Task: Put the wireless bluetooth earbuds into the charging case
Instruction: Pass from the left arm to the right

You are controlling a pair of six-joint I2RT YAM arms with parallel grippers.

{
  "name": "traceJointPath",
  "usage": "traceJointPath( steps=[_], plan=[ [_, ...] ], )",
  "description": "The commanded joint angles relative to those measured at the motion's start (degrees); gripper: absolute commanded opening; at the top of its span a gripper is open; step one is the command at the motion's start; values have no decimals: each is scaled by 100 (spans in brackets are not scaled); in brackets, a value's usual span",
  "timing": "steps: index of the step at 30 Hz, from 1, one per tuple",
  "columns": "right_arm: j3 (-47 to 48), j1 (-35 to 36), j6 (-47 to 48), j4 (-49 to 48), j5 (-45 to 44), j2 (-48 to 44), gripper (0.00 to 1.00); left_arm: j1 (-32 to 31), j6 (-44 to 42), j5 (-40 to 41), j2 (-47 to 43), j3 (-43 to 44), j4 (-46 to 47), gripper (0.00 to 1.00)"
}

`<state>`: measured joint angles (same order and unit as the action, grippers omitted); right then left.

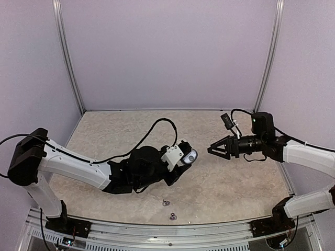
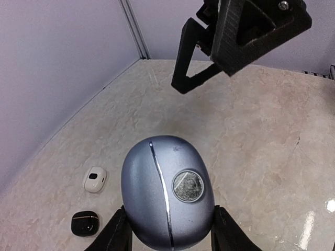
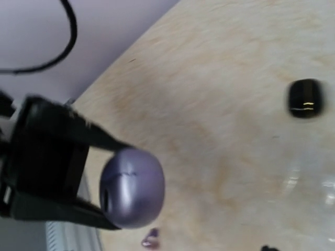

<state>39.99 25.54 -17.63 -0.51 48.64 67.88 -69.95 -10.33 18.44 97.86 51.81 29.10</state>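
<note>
One blue-grey case [image 2: 149, 201] sits clamped in the left fingers [image 2: 118, 232], its round badge [image 2: 188, 185] unreadable; right fingers [image 2: 180, 63] spread wide

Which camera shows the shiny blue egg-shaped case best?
The left wrist view: the case looks big and sharp, with its seam and round badge clear, pinched by the left gripper. The top view shows it tiny; the right wrist view shows it blurred.
</note>
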Motion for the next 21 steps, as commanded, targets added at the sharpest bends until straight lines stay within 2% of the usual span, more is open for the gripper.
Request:
traceJointPath(
  steps=[1,13,21],
  plan=[
    [-54,336,-245,-280,523,-61,74,-150,-835,110,-349,10,274,34],
    [-140,933,-919,-1101,560,172,61,-424,-1228,242,-464,173,443,34],
    [-237,1228,-1145,-1514,522,373,48,-513,-1287,268,-453,189,489,34]
  ],
)
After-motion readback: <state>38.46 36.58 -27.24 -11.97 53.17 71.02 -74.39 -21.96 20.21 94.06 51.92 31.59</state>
